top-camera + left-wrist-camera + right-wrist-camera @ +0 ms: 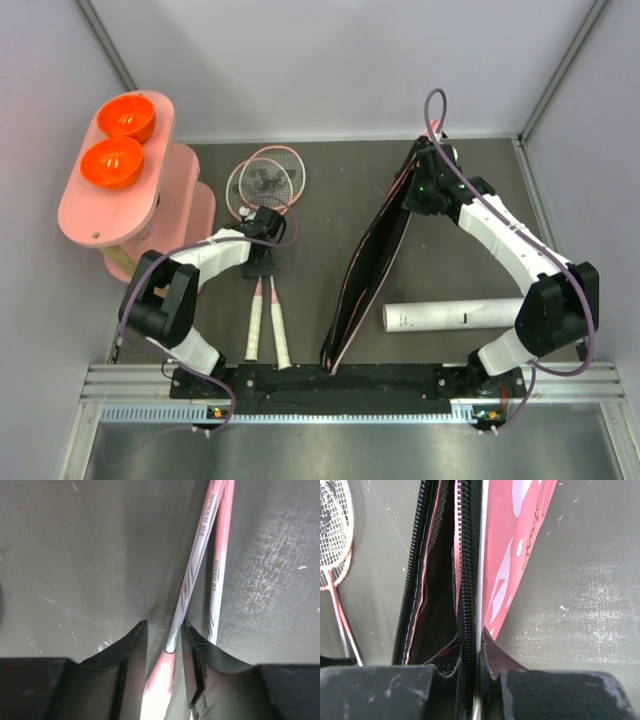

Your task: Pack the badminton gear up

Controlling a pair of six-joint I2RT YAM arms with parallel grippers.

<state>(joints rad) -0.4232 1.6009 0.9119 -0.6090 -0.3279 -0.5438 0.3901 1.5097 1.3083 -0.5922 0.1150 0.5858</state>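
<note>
Two pink-framed rackets [262, 182] lie side by side left of centre, white handles [268, 325] toward me. My left gripper [262, 243] is low over their shafts. In the left wrist view its jaws [165, 630] stand narrowly apart either side of one shaft [197, 545], where it meets the pink handle cone; the second shaft [220, 565] lies just outside the right finger. The pink bag [375, 260] stands on edge, unzipped. My right gripper [425, 182] is shut on its zip edge [469, 580] at the far end. A white tube [450, 316] lies right of the bag.
A pink oval stand [100, 215] with two orange bowls [125, 115] rises at the far left. Two racket heads show left of the bag in the right wrist view. Walls close in on three sides.
</note>
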